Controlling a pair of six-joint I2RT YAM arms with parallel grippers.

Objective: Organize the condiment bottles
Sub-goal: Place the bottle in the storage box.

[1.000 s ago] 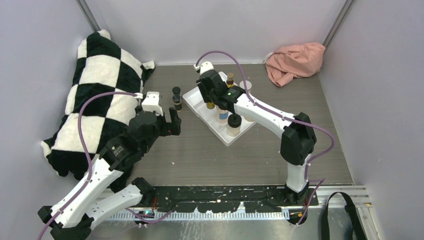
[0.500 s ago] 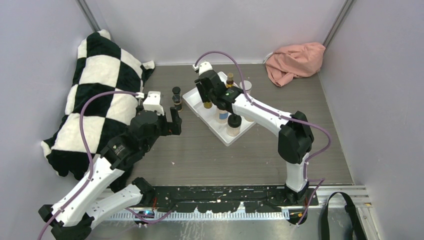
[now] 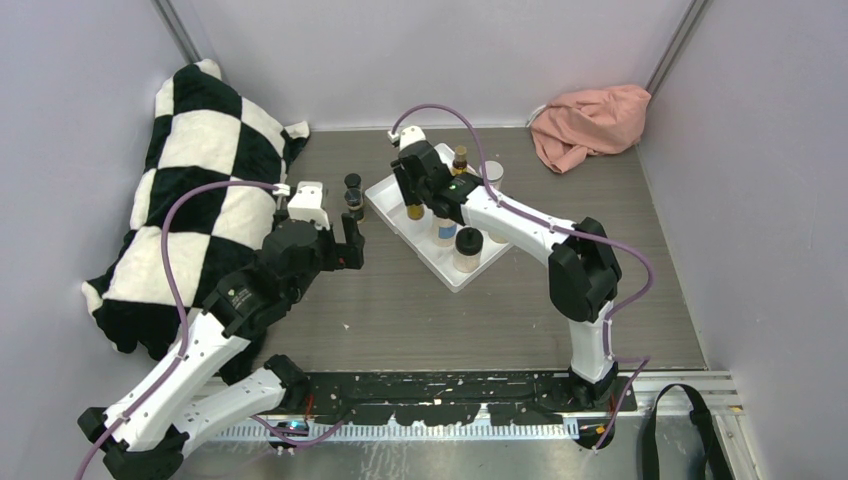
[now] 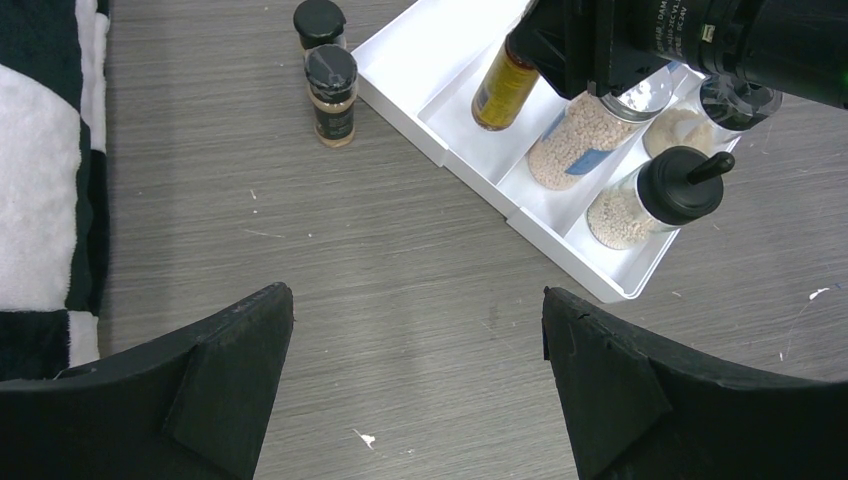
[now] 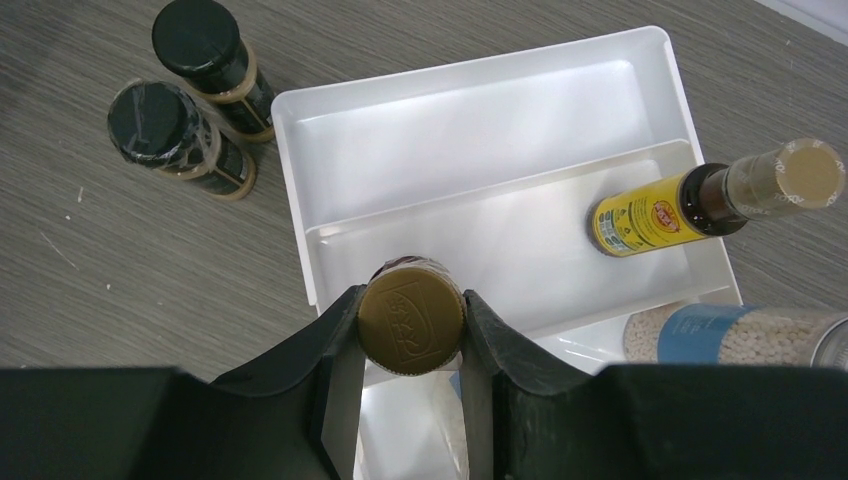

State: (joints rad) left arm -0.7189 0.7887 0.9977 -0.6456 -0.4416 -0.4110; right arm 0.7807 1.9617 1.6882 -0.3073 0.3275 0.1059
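At the left side of the table, the left claw (image 4: 415,300) hangs wide open, holding nothing. Beyond it, two dark bottles (image 4: 325,60) stand side by side just left of the white tray (image 4: 430,50). Over the tray, the right claw (image 5: 410,320) is closed on the gold cap of an amber bottle (image 4: 500,90).

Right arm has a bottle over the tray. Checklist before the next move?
1. Right gripper shut on amber bottle by its cap: ok.
2. Bottle over the tray, second compartment: ok.
3. Bottle base resting on the tray floor: cannot tell.
4. Apart from the second amber bottle in the same compartment: ok.
5. Left gripper open, holding nothing, off the tray: ok.
6. All bottles in the tray: not ok, two small dark bottles stand outside it.
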